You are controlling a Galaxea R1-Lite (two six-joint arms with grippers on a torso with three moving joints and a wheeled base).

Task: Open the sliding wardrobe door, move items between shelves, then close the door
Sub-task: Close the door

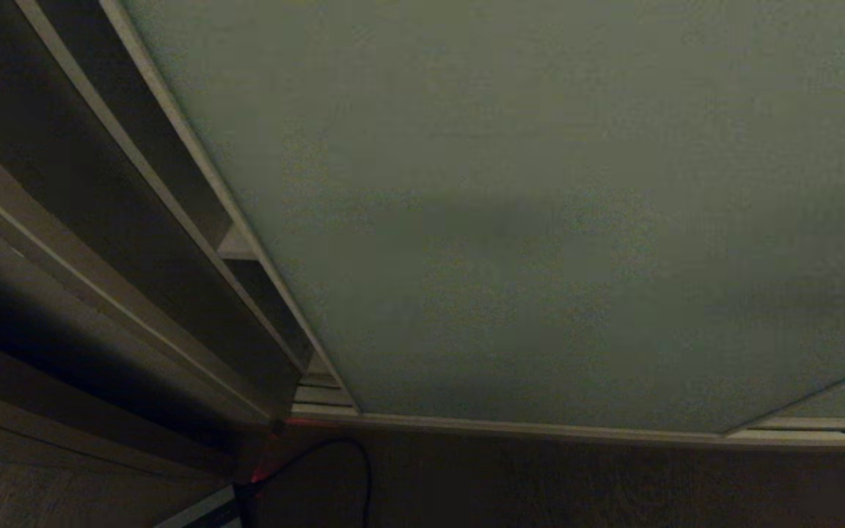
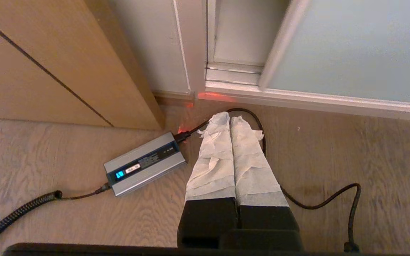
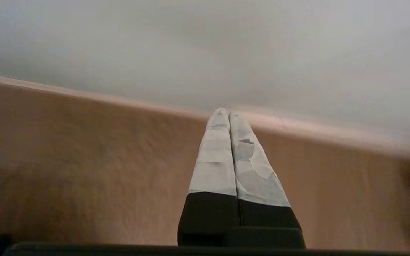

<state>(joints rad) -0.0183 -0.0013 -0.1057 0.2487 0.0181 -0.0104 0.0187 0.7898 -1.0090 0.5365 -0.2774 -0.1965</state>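
My left gripper (image 2: pixel 229 116) hangs low over the floor (image 2: pixel 333 160), its taped fingers (image 2: pixel 214 156) pressed flat together with nothing between them. Just beyond the tips a black cable (image 2: pixel 319 205) loops across the boards; beside my fingers lies a silver power brick (image 2: pixel 144 164) with a small blue display lit, a braided lead (image 2: pixel 12 217) running off its far end. Ahead of the fingertips, the door (image 2: pixel 351 49) stands in its pale frame on the silver rail (image 2: pixel 297 97), a narrow gap showing at its edge next to a wooden panel (image 2: pixel 48 60).

My right gripper (image 3: pixel 228 113) also has its taped fingers (image 3: pixel 215 167) closed tight on nothing, pointing down toward the line where floor (image 3: pixel 84 160) meets the pale door (image 3: pixel 226 42); that view is blurred.

From my head, the door (image 1: pixel 540 220) fills most of the scene, not fully shut along its rail (image 1: pixel 540 429), with shelves (image 1: pixel 235 246) glimpsed edge-on past its frame. Neither gripper appears there.
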